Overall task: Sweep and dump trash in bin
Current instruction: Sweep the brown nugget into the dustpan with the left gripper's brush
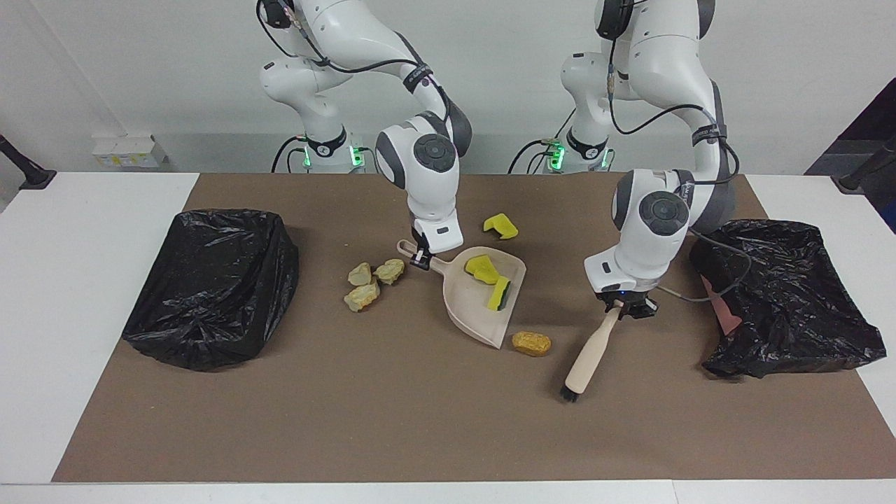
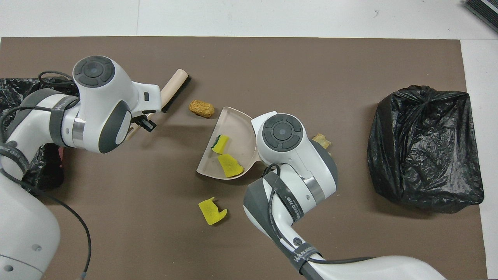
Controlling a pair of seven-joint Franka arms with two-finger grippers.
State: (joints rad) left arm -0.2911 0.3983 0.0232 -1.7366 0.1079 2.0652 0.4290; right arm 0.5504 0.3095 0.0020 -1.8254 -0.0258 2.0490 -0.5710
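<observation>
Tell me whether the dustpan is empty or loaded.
Loaded: two yellow sponge chunks lie inside the dustpan, whose handle the right gripper holds.

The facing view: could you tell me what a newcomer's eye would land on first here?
Probably the beige dustpan at mid-table with two yellow sponge chunks in it, held by its handle in the right gripper. Next, the left gripper holds the brush slantwise, apart from the orange-brown lump that lies by the pan's mouth.
</observation>
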